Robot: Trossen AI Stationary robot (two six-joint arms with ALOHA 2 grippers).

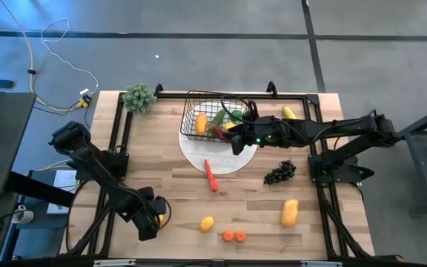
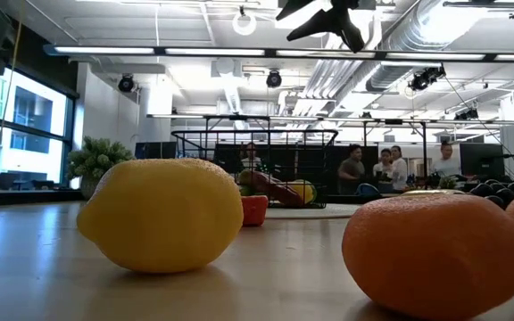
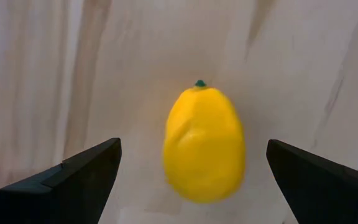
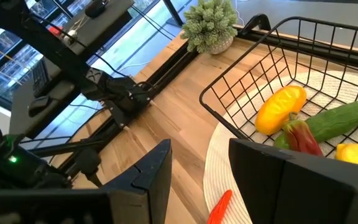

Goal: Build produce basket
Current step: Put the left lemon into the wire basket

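Left gripper [image 3: 191,180] spread wide just short of the lemon [image 1: 207,223], right gripper [image 4: 197,180] parted, empty, over the basket [image 1: 199,111] rim, well clear of lemon.

The basket [image 1: 212,115] is sitting on the plate [image 1: 199,154] at the table's far middle, holding a mango [image 1: 201,122], a cucumber [image 1: 219,116] and a chilli [image 1: 219,132]. A second chilli [image 1: 211,176] is lying at the plate's near edge, with grapes [image 1: 279,173] to its right. Along the near edge a lemon [image 1: 207,223], oranges [image 1: 233,236] and another mango [image 1: 290,212] are lying left to right, and a potted plant [image 1: 139,97] is standing at the far left.
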